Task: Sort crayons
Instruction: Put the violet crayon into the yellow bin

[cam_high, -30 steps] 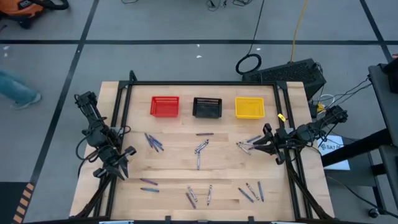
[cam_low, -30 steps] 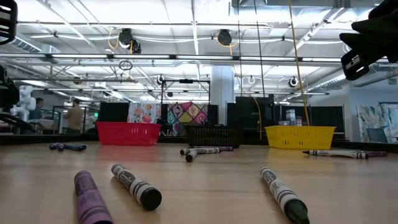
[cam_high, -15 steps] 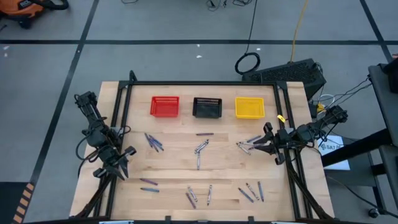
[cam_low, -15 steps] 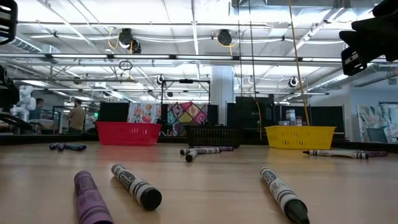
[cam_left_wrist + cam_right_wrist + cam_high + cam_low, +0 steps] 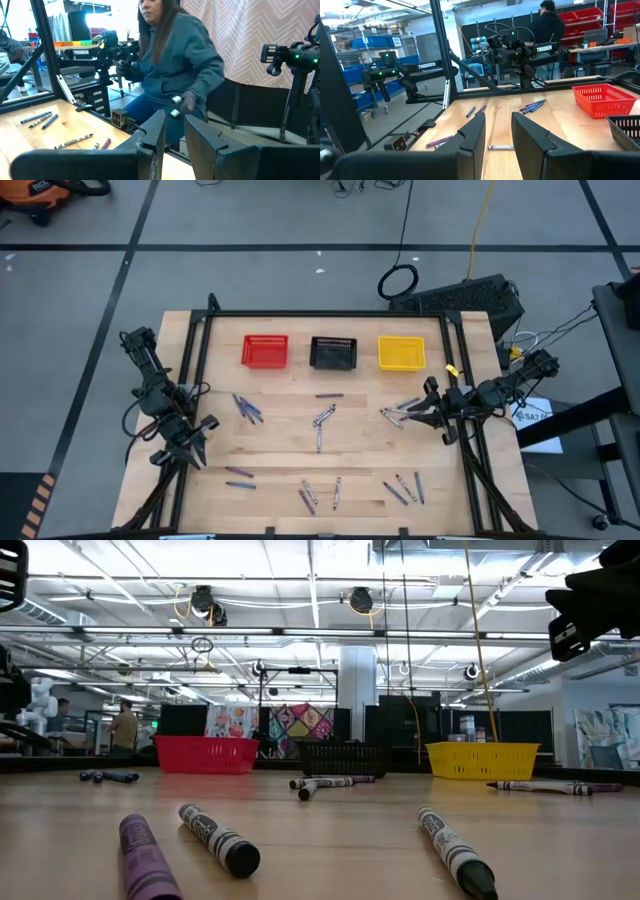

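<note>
Barely begun, by the look of it. Red basket (image 5: 265, 351), black basket (image 5: 333, 353), yellow basket (image 5: 401, 353) apparently empty. Crayons (image 5: 322, 418) scattered on table (image 5: 280, 455) before black basket. Left gripper (image 5: 187, 442), right gripper (image 5: 424, 412): fingers narrowly parted, holding nothing.

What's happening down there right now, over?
Left gripper and right gripper open, empty, at the table's sides. Crayons scattered, unsorted. Baskets look empty. Nothing blocking.

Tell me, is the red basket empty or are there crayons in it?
Empty, as far as the high view shows: the red basket shows only its red mesh floor. The crayons lie loose on the wooden table.
</note>
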Motion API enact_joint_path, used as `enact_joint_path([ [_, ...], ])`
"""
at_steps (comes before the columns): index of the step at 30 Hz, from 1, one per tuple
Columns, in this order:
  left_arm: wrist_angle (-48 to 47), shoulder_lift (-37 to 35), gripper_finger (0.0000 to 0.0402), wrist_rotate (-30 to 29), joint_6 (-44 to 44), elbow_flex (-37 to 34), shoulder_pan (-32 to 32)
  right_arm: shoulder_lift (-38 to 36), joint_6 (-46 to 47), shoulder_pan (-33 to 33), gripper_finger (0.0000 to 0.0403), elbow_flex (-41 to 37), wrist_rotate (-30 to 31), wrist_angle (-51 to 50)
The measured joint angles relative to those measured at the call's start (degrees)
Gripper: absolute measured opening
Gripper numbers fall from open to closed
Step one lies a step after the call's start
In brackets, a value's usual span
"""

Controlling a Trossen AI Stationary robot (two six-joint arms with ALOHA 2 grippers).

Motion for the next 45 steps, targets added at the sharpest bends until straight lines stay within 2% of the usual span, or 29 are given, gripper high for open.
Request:
enact_joint_path([
  [4,0.01,0.01,0.008,0.0,0.0,0.0,0.0,0.04,-3.54,-0.01,0.008,0.68,0.05,0.34],
  [11,0.0,0.02,0.008,0.0,-0.02,0.0,-0.02,0.04,-2.36,-0.02,0.008,1.66,0.04,0.3],
  [18,0.0,0.02,0.008,0.0,0.0,-0.02,-0.02,0.04,-6.84,0.0,0.008,1.7,0.13,0.78],
  [24,0.0,0.01,0.008,-0.03,-0.01,0.0,-0.02,0.09,-1.19,-0.01,0.008,1.72,-0.07,-0.58],
  [27,0.34,0.02,0.008,-2.44,0.05,-0.02,-0.01,0.11,-1.84,-0.02,0.008,1.72,0.13,0.23],
  [29,0.48,0.0,0.008,-5.85,3.24,0.0,0.02,0.11,-2.12,-0.02,0.008,1.72,0.15,0.34],
  [33,1.67,0.01,0.008,-13.83,20.55,0.0,0.02,0.11,2.01,-0.02,0.008,1.75,0.17,0.34],
  [36,3.18,0.02,0.008,-14.33,33.56,0.0,0.02,0.11,3.24,-0.02,0.008,1.75,0.38,0.34],
  [38,3.63,0.02,0.008,-12.62,38.39,-0.01,0.01,0.11,3.22,-0.02,0.008,1.75,1.16,0.58],
  [41,2.92,0.02,0.008,-10.22,37.62,-0.01,0.0,0.11,3.22,-0.02,0.008,1.75,4.32,0.72],
  [45,3.04,0.02,0.008,-10.5,32.89,-0.02,0.02,0.13,3.22,-0.02,0.008,1.75,7.78,1.12],
])
